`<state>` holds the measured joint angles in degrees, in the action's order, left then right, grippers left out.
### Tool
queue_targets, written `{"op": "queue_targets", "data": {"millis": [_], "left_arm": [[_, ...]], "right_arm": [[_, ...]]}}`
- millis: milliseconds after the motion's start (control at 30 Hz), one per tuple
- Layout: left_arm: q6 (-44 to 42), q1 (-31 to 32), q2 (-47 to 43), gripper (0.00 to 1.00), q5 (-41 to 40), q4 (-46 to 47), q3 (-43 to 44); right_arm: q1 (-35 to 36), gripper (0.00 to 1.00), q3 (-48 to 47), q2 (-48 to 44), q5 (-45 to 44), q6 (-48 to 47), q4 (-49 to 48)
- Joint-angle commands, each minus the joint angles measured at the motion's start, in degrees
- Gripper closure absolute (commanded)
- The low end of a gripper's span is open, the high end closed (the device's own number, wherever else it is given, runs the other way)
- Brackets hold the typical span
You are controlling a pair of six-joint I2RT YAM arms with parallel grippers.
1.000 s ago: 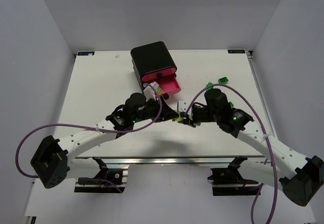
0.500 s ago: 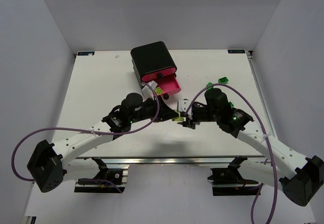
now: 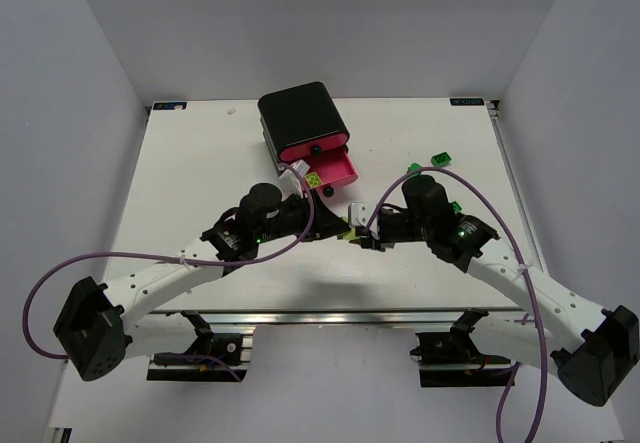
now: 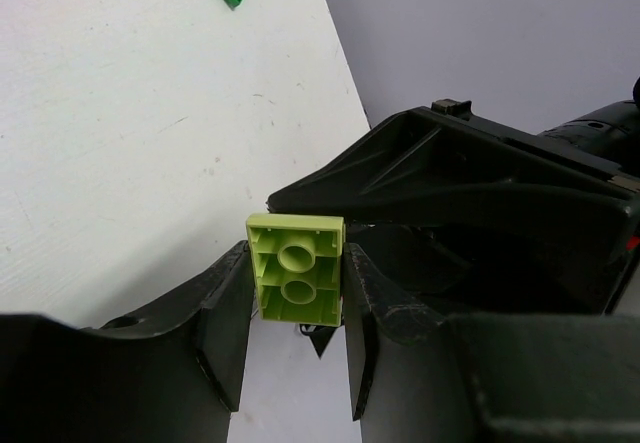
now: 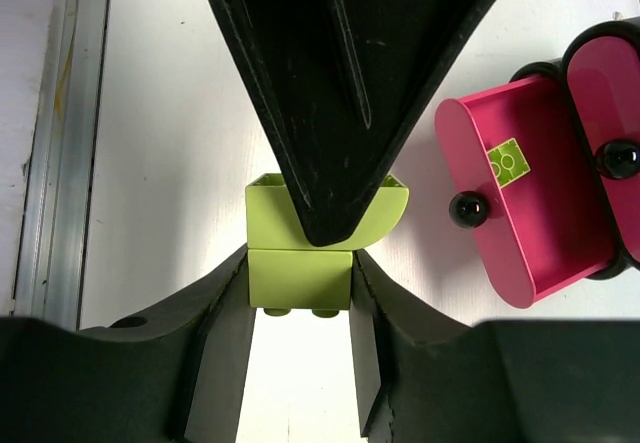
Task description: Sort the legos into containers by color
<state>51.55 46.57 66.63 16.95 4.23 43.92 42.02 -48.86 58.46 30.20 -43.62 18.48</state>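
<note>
Both grippers have barely moved, and the two tools still meet nose to nose at mid-table. Left gripper (image 4: 296, 273) is clamped narrow on a lime brick (image 4: 297, 285), hollow underside facing its camera. The right one pinches a second lime brick (image 5: 298, 281), pressed flush against the first, which shows one rounded corner past the left finger lying over it. Just beyond them, the lowest pink drawer (image 5: 560, 253) stands pulled out of the black cabinet (image 3: 302, 115), with one lime piece (image 5: 507, 160) lying inside. Farther out on the white table (image 3: 200, 163), three green bricks (image 3: 439, 157) lie loose to the right.
</note>
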Motion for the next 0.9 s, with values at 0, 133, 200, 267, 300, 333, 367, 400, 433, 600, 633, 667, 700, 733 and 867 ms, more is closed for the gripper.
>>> {"op": "queue_targets", "data": {"millis": [0, 133, 200, 267, 300, 333, 367, 400, 433, 600, 633, 667, 700, 733, 867], "left_arm": [[-1.3, -0.1, -1.4, 0.95, 0.3, -1.7, 1.4], [-4.3, -0.1, -2.9, 1.00, -5.8, -9.8, 3.9], [-5.4, -0.6, -5.0, 1.00, -12.1, -14.5, 4.8], [-7.2, -1.2, -6.2, 1.00, -18.1, -17.6, 6.8], [-7.7, -1.7, -7.0, 1.00, -19.1, -20.2, 7.4], [-8.6, -1.7, -7.4, 1.00, -20.4, -21.5, 8.1], [-9.1, -2.4, -7.6, 1.00, -22.3, -22.8, 9.5], [-9.5, -2.4, -7.7, 1.00, -23.2, -24.7, 10.0], [-10.1, -2.9, -7.7, 1.00, -23.9, -25.6, 10.5], [-12.1, -2.9, -7.3, 1.00, -26.2, -28.0, 11.0], [-12.2, -2.9, -7.3, 1.00, -26.4, -28.0, 10.7], [-12.3, -2.9, -7.1, 1.00, -26.4, -27.9, 10.3], [-12.5, -2.9, -7.3, 1.00, -26.4, -27.4, 9.4], [-12.9, -2.9, -7.4, 1.00, -26.5, -27.2, 8.9], [-13.7, -2.9, -9.3, 1.00, -26.9, -25.8, 6.8]], "right_arm": [[0.0, 0.98, -0.7, 0.3, 1.7, -1.5, -0.2], [-0.1, 1.00, -0.5, 0.5, -1.6, -1.9, -0.8], [-0.4, 1.00, -0.4, 1.5, -5.0, -2.6, -1.2], [-1.1, 1.00, 0.2, 2.1, -6.3, -3.1, -1.6], [-1.3, 1.00, 0.5, 2.3, -7.0, -3.1, -1.9], [-1.4, 1.00, 0.7, 2.5, -7.2, -3.1, -2.6], [-2.0, 1.00, 1.0, 2.9, -7.4, -2.9, -3.2], [-2.2, 1.00, 1.0, 3.2, -7.9, -2.5, -3.5], [-2.5, 1.00, 0.9, 3.6, -8.1, -2.1, -4.1], [-4.2, 1.00, -1.6, 8.3, -14.8, 6.2, -12.0], [-4.2, 1.00, -2.9, 9.8, -16.3, 8.3, -12.8], [-4.5, 1.00, -4.5, 12.8, -17.4, 10.5, -13.6], [-4.5, 1.00, -8.1, 14.5, -18.1, 12.1, -13.3], [-4.5, 1.00, -9.8, 15.9, -18.6, 15.5, -13.4], [-4.7, 1.00, -18.5, 25.1, -21.0, 23.8, -13.5]]}}
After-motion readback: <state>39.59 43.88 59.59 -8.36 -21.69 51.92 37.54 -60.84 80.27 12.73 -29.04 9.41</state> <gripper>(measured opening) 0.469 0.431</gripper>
